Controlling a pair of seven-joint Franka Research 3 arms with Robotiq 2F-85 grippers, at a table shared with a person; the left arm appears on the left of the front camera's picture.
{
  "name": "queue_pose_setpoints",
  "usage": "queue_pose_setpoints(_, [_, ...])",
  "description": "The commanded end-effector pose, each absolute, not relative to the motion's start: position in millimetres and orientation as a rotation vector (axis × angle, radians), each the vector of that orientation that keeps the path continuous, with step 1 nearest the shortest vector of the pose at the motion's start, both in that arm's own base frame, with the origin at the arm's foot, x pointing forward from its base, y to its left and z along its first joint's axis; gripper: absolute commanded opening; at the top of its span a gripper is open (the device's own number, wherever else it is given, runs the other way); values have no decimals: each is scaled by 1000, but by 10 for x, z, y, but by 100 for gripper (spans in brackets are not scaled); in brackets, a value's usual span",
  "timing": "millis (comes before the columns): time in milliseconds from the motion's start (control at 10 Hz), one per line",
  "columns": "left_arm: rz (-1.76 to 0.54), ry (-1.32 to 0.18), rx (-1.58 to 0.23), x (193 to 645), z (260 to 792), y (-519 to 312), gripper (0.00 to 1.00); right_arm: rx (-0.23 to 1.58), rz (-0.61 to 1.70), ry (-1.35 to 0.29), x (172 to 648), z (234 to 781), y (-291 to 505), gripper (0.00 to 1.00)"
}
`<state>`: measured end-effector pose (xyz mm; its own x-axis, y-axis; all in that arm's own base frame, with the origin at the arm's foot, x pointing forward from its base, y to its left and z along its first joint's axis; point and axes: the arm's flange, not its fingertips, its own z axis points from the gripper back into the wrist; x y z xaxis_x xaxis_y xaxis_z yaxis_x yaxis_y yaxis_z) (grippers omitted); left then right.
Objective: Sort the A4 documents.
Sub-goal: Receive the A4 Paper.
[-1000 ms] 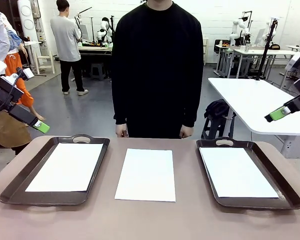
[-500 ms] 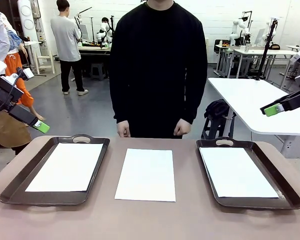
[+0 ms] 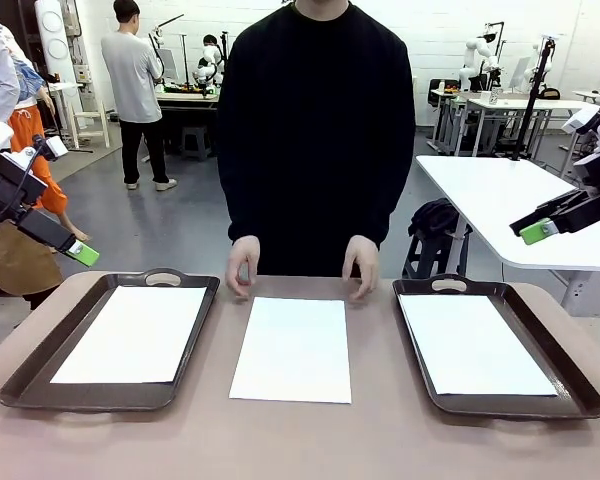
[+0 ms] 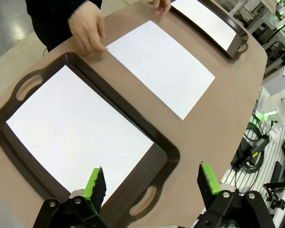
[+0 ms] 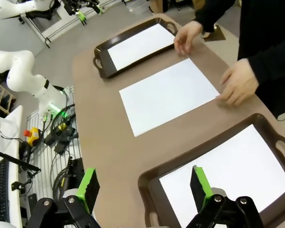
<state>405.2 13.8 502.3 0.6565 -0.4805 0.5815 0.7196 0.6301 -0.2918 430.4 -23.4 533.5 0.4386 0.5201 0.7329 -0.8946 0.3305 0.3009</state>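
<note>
On the desk (image 3: 300,440), centre: middle sheet (image 3: 292,349), person's hands (image 3: 243,265) at its far corners.
Either side of it: left sheet (image 3: 132,333), right sheet (image 3: 475,343), each in a tray (image 3: 20,385).
Left end effector (image 4: 152,180), right end effector (image 5: 144,186): wide, empty; arms cut off by frame.

Front cam sat at the robot's edge of the tabletop (image 3: 300,440), looking straight across at the person (image 3: 315,130), pretty close in. Left wrist cam hung above the left tray (image 4: 164,154), looking down and across; right wrist cam did the same over the right tray (image 5: 149,183). All 3 views shared the middle sheet (image 3: 292,348) and both trays.
</note>
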Motion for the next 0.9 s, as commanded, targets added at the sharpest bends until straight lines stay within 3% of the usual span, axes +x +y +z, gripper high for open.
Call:
queue_pose_setpoints(0, [-722,-486,-539,4054,5028,142,100,767,976,-592,4336,5333,-290,100])
queue_pose_setpoints(800, [-722,-486,-539,4054,5028,142,100,765,994,-575,4304,5335,-234,100])
